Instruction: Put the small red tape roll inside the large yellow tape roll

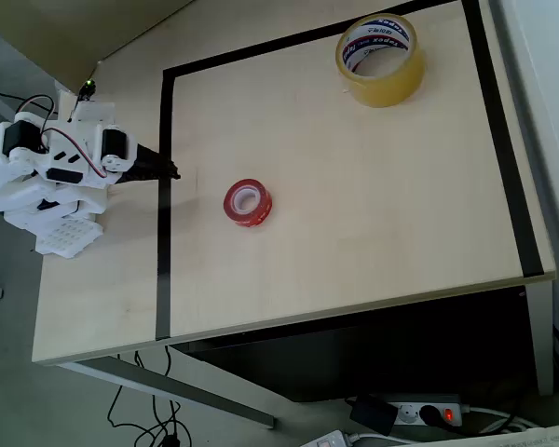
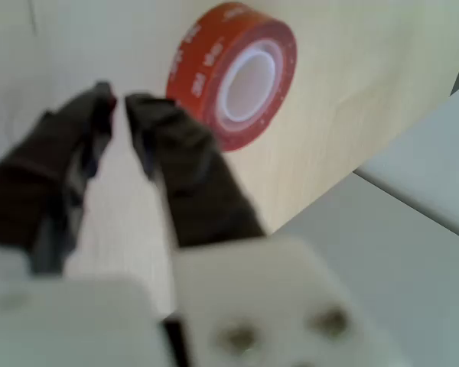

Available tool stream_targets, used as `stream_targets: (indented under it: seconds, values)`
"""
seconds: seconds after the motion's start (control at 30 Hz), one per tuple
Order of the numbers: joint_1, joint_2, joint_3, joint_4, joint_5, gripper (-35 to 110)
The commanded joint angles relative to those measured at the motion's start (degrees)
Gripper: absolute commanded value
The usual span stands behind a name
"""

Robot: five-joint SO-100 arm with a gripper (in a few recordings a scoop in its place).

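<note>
Pale wooden table (image 1: 354,205) with black tape border (image 1: 164,205); power strip (image 1: 419,412) underneath.

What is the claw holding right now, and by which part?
Nothing. The claw is fully shut, with nothing in it; the small red tape roll lies apart, beyond the tips.

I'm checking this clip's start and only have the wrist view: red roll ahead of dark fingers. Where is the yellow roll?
Observer: The large yellow tape roll stands near the table's far corner, upper right in the overhead view.
Operator: Is the red one anywhere close to it?
Observer: No. The small red tape roll lies flat mid-table, well apart from it.
Operator: And the gripper?
Observer: The gripper sits at the black tape border, left of the red roll, not touching it.
</note>
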Motion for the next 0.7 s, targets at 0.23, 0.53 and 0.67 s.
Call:
stream_targets:
  seconds: [0.23,0.53,0.67]
  values:
    - [4.3,0.0,0.4,4.7,2.9,0]
    - [12.2,-2.5,-13.5,7.6,1.2,0]
    - [11.4,-15.4,-23.3,7.0,1.2,0]
